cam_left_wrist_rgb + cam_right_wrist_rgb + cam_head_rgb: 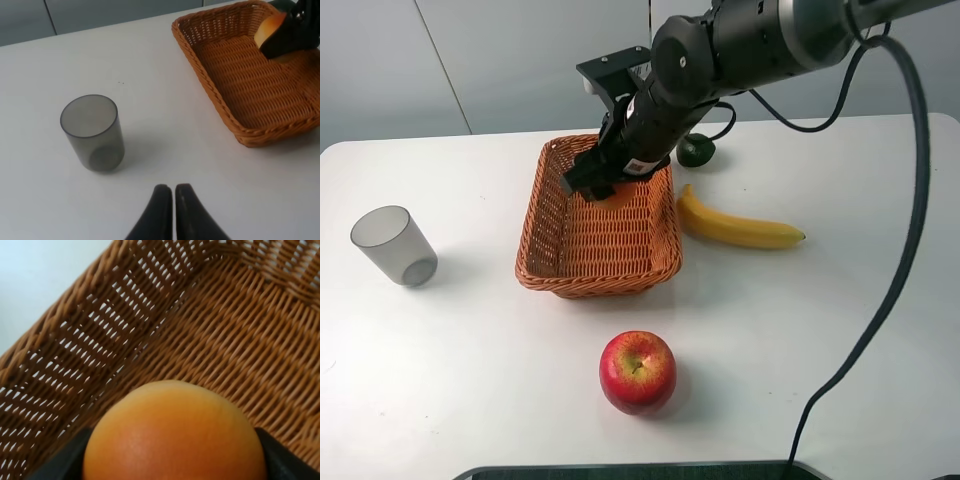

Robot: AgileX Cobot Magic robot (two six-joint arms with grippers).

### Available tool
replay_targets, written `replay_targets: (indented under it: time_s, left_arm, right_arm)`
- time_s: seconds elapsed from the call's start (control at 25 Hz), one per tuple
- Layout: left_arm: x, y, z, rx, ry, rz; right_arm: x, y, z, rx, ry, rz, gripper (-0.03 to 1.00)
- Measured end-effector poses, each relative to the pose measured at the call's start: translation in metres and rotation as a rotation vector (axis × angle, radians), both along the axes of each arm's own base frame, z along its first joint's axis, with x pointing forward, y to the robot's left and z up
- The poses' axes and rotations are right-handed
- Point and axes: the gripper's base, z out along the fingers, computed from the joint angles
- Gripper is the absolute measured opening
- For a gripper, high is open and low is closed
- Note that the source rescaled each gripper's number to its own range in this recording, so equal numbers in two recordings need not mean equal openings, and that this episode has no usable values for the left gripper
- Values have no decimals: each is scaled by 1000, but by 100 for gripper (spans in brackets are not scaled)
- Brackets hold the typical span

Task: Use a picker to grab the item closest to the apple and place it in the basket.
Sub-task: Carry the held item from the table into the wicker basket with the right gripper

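My right gripper (610, 188) is shut on an orange fruit (617, 198) and holds it low inside the wicker basket (548, 262), near its back half. In the right wrist view the orange (174, 435) fills the foreground between two dark fingers (60, 462), with the basket's woven floor (225, 345) just beyond. The left wrist view shows the orange (270, 27) in the basket (220, 100) too. A red apple (637, 371) sits on the table in front of the basket. My left gripper (173, 192) is shut, empty, hovering above the table near a cup.
A translucent grey cup (394, 246) stands at the left, also the cup (93, 132) in the left wrist view. A banana (735, 225) lies right of the basket, and a dark green object (697, 151) sits behind it. A black cable (910, 240) hangs at right.
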Motion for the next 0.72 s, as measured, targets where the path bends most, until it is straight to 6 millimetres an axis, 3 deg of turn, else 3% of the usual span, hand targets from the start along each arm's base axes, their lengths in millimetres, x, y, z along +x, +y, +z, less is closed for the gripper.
replay_targets:
  time_s: [0.24, 0.56, 0.6, 0.68, 0.72]
  left_arm:
    - [0, 0, 0, 0, 0, 0]
    - [0, 0, 0, 0, 0, 0]
    - [0, 0, 0, 0, 0, 0]
    - [0, 0, 0, 0, 0, 0]
    - [0, 0, 0, 0, 0, 0]
  right_arm:
    - [1, 1, -17, -19, 30, -9, 0]
    - [1, 2, -19, -9, 44, -35, 0]
    - [1, 2, -19, -9, 45, -37, 17]
    - [1, 2, -19, -9, 45, -37, 75]
    - [1, 2, -18, -7, 44, -37, 89]
